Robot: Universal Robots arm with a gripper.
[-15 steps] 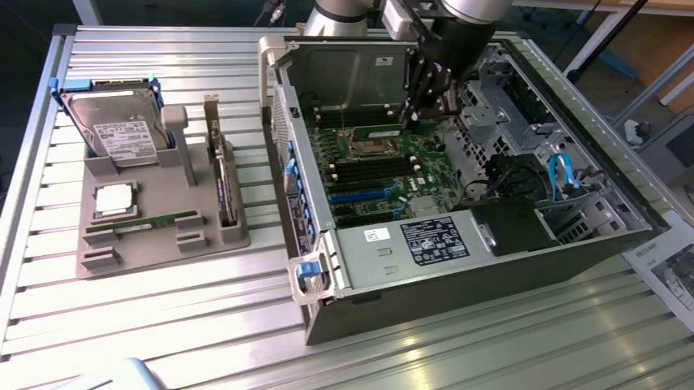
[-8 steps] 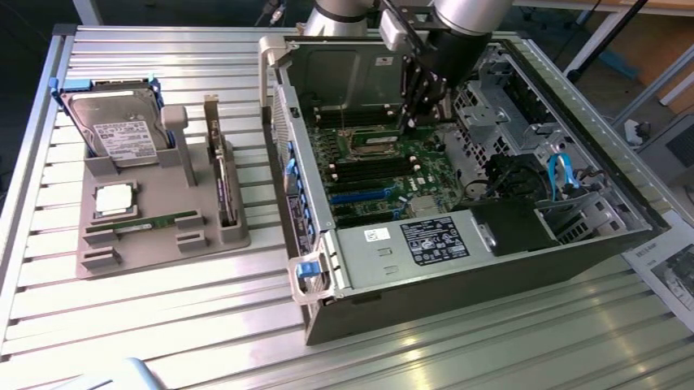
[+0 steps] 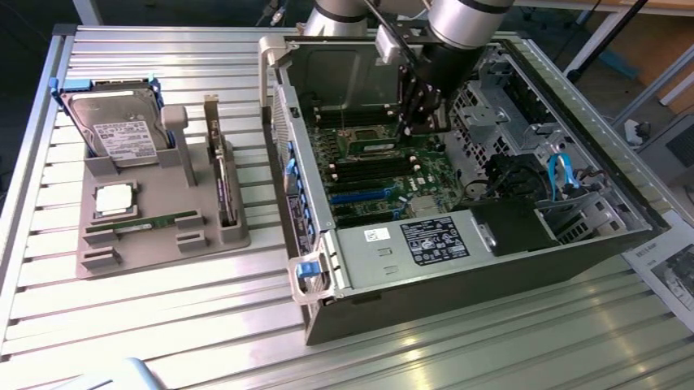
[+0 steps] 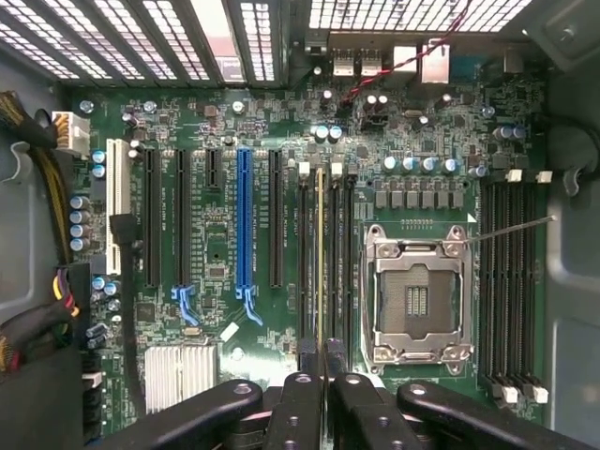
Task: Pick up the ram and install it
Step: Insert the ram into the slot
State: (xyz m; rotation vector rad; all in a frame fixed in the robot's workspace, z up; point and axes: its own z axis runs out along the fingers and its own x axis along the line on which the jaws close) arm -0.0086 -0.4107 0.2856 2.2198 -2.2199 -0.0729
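My gripper is shut on the ram, which I see edge-on as a thin yellowish strip. The strip runs along the black memory slots just beside the empty processor socket. Whether it is seated in a slot or hovering just above one I cannot tell. In the exterior view the gripper reaches down inside the open computer case, over the green motherboard. A second, alike ram stick stands on its long edge in the grey tray at the exterior view's left.
The tray also carries a hard drive, a square silver processor chip and an upright expansion card. Inside the case are blue cables, a silver-grey power supply block, more memory slots and a silver heatsink.
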